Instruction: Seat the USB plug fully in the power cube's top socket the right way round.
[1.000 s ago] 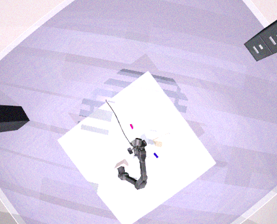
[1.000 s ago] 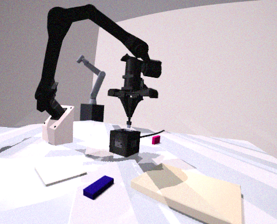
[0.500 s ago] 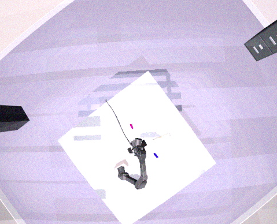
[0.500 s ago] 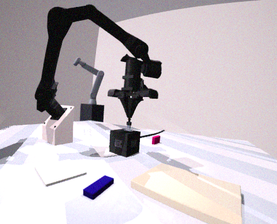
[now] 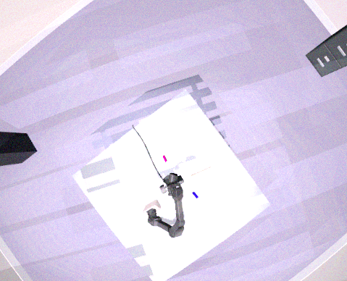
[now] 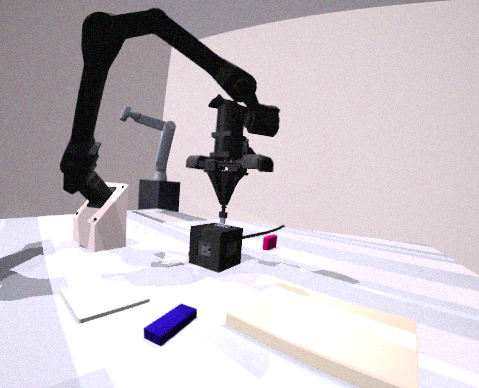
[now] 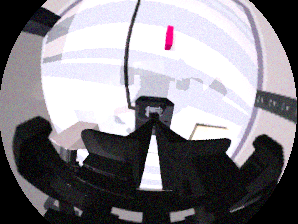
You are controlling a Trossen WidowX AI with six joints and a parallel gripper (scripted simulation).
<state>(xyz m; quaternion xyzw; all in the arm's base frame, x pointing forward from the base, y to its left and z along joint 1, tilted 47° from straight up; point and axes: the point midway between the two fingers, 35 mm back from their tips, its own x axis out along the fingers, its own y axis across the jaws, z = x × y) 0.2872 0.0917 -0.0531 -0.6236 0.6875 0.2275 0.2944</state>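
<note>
A black power cube [image 6: 215, 246] [image 7: 154, 107] stands on the white table, with a thin black cable [image 5: 145, 146] [image 7: 131, 43] [image 6: 263, 231] trailing away behind it. My gripper [image 6: 223, 214] [image 7: 154, 122] points straight down over the cube's top and is shut on the small USB plug [image 6: 223, 218], which is at the cube's top socket. I cannot tell how deep the plug sits or which way round it is. In the overhead view the arm [image 5: 176, 203] hides the cube.
A blue block [image 6: 170, 323] [image 5: 195, 195] lies in front of the cube, a magenta block [image 6: 269, 242] [image 5: 164, 158] [image 7: 169, 36] behind it. A beige slab [image 6: 326, 335] lies at the front right, a white slab [image 6: 103, 303] at the front left. A second grey arm [image 6: 158, 150] stands at the back.
</note>
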